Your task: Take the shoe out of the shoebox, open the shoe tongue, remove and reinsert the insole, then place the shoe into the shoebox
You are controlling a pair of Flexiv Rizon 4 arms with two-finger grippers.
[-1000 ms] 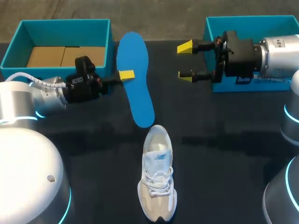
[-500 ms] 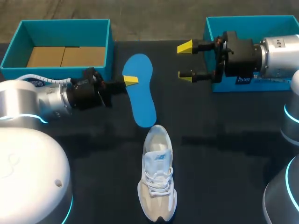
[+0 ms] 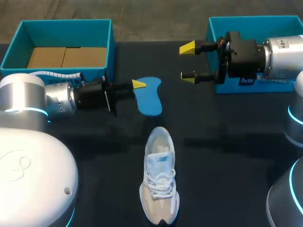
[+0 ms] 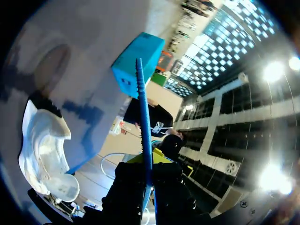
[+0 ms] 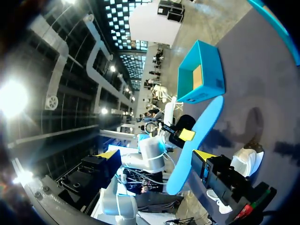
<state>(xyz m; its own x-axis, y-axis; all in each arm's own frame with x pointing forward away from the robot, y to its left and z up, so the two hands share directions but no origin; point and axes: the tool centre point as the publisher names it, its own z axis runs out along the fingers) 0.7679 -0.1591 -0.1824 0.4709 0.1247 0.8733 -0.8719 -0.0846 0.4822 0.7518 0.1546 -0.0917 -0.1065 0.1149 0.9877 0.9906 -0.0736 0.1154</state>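
A white sneaker lies on the dark table in the near middle, its heel opening toward the far side. Just beyond it hangs the blue insole, tilted steeply above the table, with my left gripper shut on its edge. In the left wrist view the insole shows edge-on, rising from between the fingers, and the sneaker lies below beside it. My right gripper stands open and empty at the far right, in front of a teal box. The right wrist view shows the insole and the sneaker ahead.
An open teal shoebox with brown cardboard in its bottom stands at the far left, behind my left arm. The second teal box at the far right is partly hidden by my right arm. Dark bare table lies on both sides of the sneaker.
My left arm has brought the insole nearer to the sneaker and turned it, so it now looks much shorter from above. The right arm and the sneaker have not moved.
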